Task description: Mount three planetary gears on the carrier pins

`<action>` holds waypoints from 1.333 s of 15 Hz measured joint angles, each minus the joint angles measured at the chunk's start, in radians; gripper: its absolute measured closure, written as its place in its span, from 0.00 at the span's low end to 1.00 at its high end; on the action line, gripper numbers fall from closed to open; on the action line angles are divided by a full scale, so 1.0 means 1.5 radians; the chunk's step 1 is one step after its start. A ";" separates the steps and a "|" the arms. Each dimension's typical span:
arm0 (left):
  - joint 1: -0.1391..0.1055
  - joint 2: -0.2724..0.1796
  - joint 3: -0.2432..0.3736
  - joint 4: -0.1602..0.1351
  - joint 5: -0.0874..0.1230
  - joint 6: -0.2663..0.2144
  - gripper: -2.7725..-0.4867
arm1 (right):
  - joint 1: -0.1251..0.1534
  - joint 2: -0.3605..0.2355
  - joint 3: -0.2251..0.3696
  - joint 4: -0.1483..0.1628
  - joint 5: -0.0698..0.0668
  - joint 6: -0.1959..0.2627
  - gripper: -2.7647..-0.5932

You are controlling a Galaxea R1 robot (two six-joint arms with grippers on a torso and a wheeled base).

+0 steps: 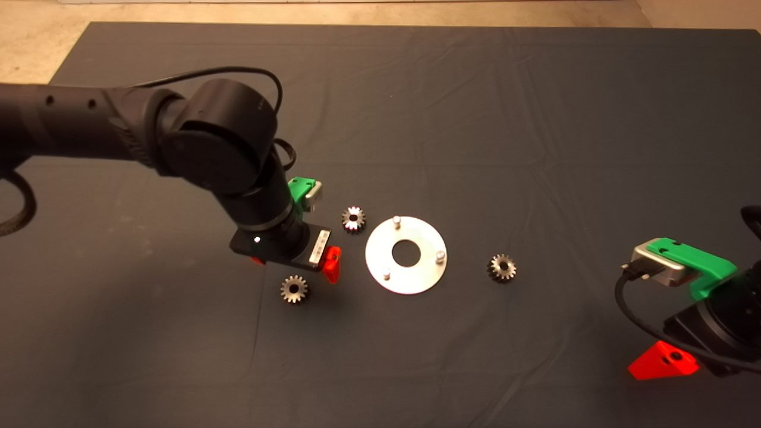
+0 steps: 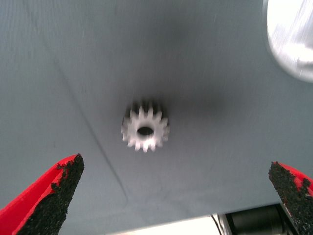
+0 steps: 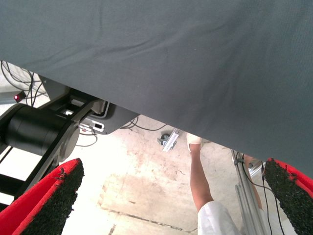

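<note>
Three planetary gears lie flat on the mat: one (image 1: 353, 219) just left of the disc, one (image 1: 294, 289) at the near left, one (image 1: 502, 267) to the right. The shiny round disc (image 1: 416, 281) carries three bare carrier pins (image 1: 396, 220), (image 1: 440, 256), (image 1: 386, 274). My left gripper (image 1: 294, 264) hangs open above the near-left gear (image 2: 145, 129), which lies between and ahead of its red fingers (image 2: 54, 191), untouched. The disc's rim (image 2: 293, 39) shows at a corner of the left wrist view. My right gripper (image 1: 663, 361) waits open at the lower right.
The dark mat (image 1: 535, 119) covers the table, with creases across it. The right wrist view looks past the mat's edge to the floor, the robot's base (image 3: 44, 132), cables and a person's leg (image 3: 200, 181).
</note>
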 joint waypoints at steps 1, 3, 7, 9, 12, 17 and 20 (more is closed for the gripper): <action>0.000 0.011 -0.024 0.000 0.000 0.018 0.01 | 0.000 0.000 0.000 0.000 0.000 0.000 0.01; 0.000 0.025 -0.071 0.007 -0.004 0.039 0.01 | 0.000 0.000 0.000 0.000 0.000 0.000 0.01; 0.002 0.034 -0.141 0.018 -0.032 0.083 0.01 | 0.000 -0.001 0.000 0.000 0.000 0.000 0.01; 0.002 0.062 -0.178 0.019 -0.034 0.109 0.01 | 0.000 -0.001 0.000 0.001 0.000 0.000 0.01; 0.002 0.094 -0.207 0.019 -0.047 0.123 0.01 | 0.000 -0.003 0.000 0.001 -0.001 0.000 0.01; 0.014 0.124 -0.251 0.020 -0.040 0.140 0.01 | 0.000 -0.002 0.000 0.001 0.001 0.000 0.01; 0.024 0.150 -0.279 0.020 -0.047 0.164 0.01 | 0.000 -0.003 0.000 0.001 0.000 0.000 0.01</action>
